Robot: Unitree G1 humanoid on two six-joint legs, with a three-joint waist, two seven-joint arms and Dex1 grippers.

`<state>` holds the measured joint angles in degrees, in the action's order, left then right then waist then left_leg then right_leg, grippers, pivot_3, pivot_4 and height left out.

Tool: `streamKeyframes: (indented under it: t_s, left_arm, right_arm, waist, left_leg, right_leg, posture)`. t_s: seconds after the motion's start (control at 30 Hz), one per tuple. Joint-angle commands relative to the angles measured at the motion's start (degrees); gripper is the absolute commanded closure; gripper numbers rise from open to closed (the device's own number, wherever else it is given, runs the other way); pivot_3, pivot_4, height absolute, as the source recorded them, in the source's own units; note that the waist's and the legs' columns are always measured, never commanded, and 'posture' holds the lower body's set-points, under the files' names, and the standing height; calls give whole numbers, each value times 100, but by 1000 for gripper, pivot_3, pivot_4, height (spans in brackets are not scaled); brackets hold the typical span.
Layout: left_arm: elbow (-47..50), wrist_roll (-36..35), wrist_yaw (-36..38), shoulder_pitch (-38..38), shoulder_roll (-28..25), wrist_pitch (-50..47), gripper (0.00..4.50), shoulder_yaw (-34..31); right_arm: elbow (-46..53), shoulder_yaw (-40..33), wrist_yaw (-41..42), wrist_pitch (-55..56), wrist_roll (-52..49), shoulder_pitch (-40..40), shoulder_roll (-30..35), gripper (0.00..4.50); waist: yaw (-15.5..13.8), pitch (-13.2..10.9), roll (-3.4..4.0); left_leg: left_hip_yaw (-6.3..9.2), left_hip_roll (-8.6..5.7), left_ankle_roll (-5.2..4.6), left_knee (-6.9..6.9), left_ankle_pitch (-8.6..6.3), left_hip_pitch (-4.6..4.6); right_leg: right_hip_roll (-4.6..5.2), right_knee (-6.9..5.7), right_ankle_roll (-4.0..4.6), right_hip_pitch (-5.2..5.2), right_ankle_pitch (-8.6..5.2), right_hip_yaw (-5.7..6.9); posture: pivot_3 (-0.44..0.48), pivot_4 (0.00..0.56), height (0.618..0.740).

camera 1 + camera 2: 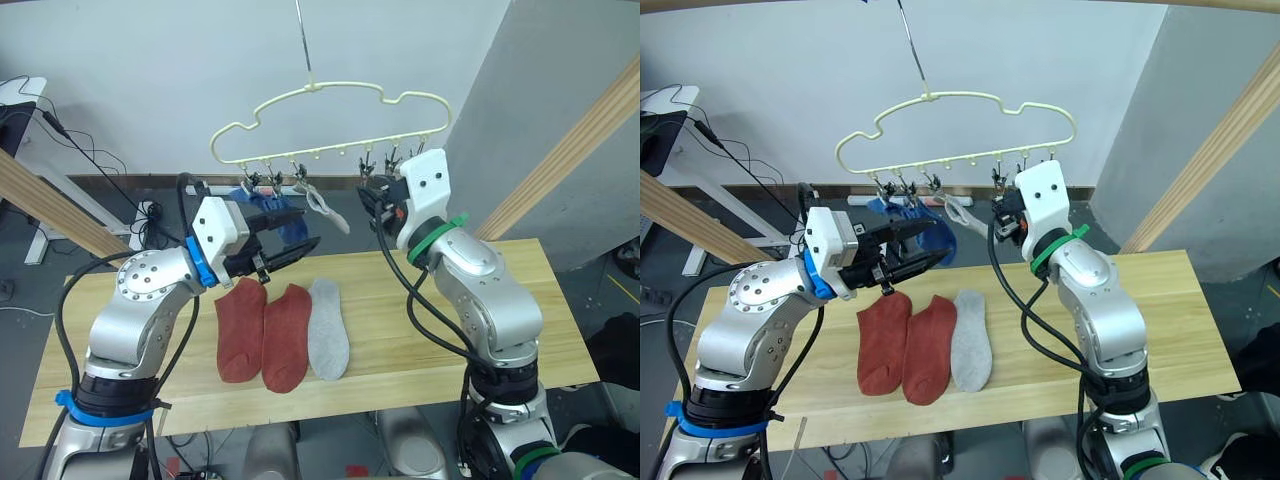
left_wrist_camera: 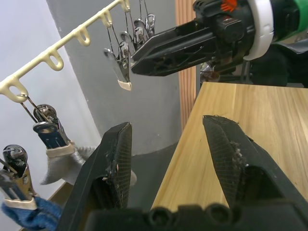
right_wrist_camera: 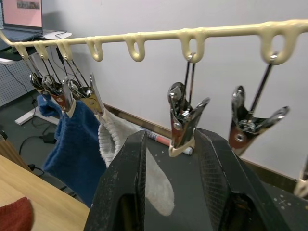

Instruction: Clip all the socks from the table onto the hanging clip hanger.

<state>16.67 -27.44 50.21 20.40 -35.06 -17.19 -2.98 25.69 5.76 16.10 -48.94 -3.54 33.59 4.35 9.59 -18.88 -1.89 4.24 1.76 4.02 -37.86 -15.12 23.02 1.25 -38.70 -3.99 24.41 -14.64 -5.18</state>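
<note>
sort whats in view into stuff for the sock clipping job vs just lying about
For the job:
- two rust-red socks and a grey sock on the table
- clip hanger, with blue socks and a grey sock clipped on
- left gripper, right gripper

Lying about:
- cables
- wooden beams

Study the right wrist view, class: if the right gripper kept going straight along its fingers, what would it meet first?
Most likely the empty silver clip hanging from the clip hanger. The right gripper is open, and that clip hangs right above the gap between its fingers. How far off it hangs is hard to judge.
</note>
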Motion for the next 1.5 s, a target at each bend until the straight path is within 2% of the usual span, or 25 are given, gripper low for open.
streamKeyframes:
  t_s: [0.03,0.5,1.5]
  left_arm:
    - [250,38,0,4,9,112,1921,12]
    - [261,116,0,-86,31,164,1921,14]
    - [216,278,11,-255,56,368,1921,51]
  right_arm:
    - [-101,-53,-114,206,-50,215,-18,2927]
    - [-873,18,-33,923,-114,712,9,2927]
    - [-1496,207,-37,1439,-105,932,-213,2927]
  waist:
    - [1,0,0]
    - [0,0,0]
    - [-10,0,0]
  left_leg:
    - [-1,0,0,0,0,0]
    - [-1,0,0,0,0,0]
    - [0,-1,0,-2,0,0]
  right_leg:
    - [0,0,0,0,0,-1]
    - [0,0,0,0,0,0]
    - [2,-8,1,1,1,0]
  posture:
    - [-217,290,733]
    - [-194,283,733]
    - [-178,278,733]
